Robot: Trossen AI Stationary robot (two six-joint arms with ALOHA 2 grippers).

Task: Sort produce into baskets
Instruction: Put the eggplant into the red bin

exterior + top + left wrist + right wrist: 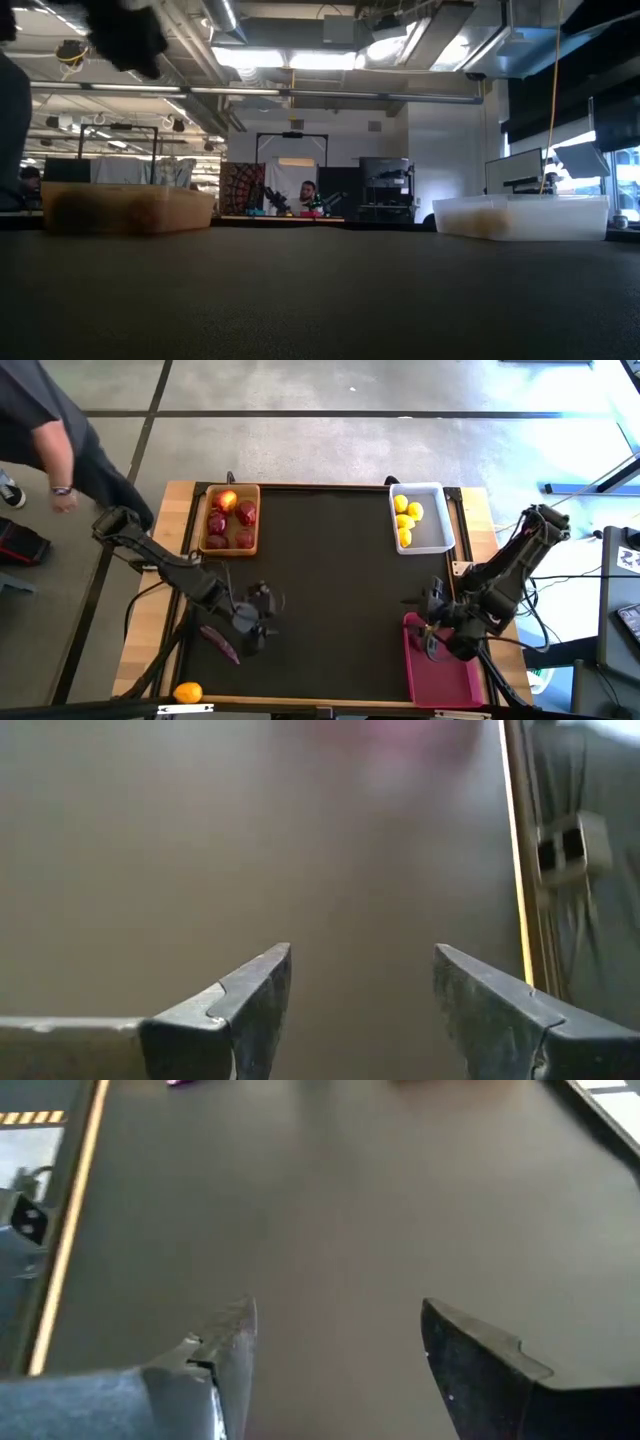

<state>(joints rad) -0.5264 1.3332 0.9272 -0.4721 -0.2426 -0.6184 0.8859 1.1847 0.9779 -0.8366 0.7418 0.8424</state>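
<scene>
Nearest the counter's (330, 590) front edge, an orange fruit (187, 692) is sitting by the left corner beside a purple-red elongated piece (221, 644), while the left end effector (262, 622) and right end effector (428, 622) are both hovering with fingers parted wide and holding nothing. Further back, the magenta basket (445, 672) is lying partly hidden under the right arm. At the far edge, the wooden basket (229, 550) is holding dark red fruits (217, 524) and the white basket (432, 538) yellow fruits (405, 520), their contents blurring in the low view.

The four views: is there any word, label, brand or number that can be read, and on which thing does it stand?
No text can be read in any view.
The wooden basket, the white basket and the pink basket show no label.
The yellow and black striped tape at the table's near edge carries no words.
The room behind the table in the low view: any signs are too blurred to read.
</scene>
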